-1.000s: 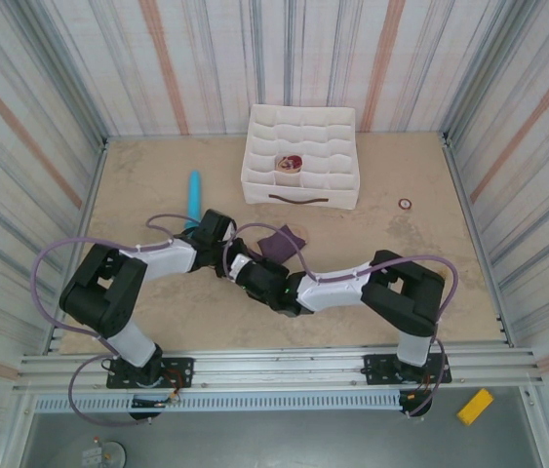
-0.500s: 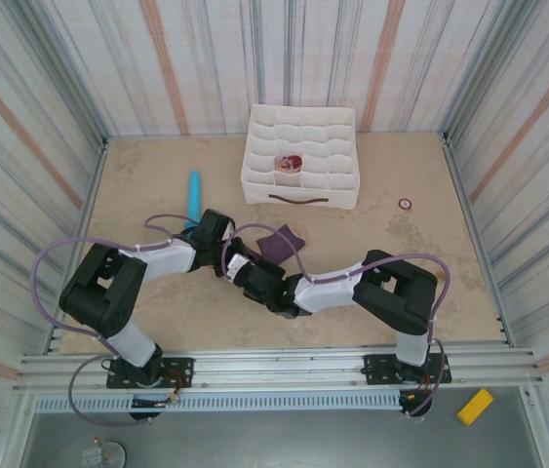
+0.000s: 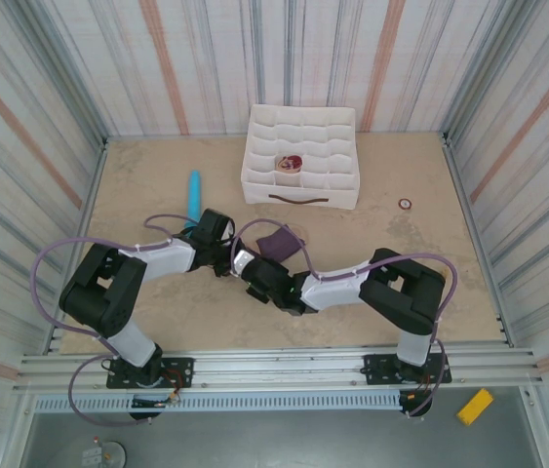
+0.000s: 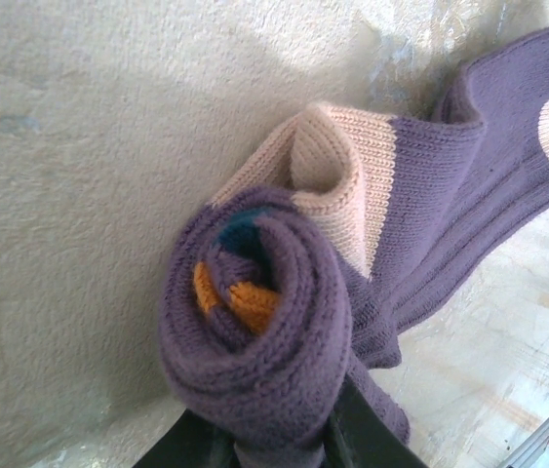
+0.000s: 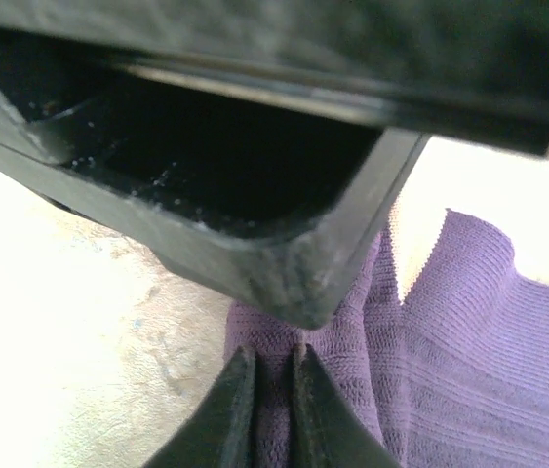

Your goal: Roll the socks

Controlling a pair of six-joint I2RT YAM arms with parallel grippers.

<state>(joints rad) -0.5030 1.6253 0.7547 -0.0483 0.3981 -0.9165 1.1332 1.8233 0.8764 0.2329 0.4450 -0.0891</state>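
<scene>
My left gripper (image 4: pixel 272 441) clamps the rolled end of the purple sock (image 4: pixel 254 327), bottom centre of its view; my right gripper (image 5: pixel 272 369) is closing on the rolled part beside it. It's a soft, light, springy knit, so I'd hold the roll itself or it unwinds.

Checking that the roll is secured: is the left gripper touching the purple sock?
Touching. The left wrist view shows the rolled purple sock wedged in the left gripper, its fabric pressed against both fingers.
</scene>
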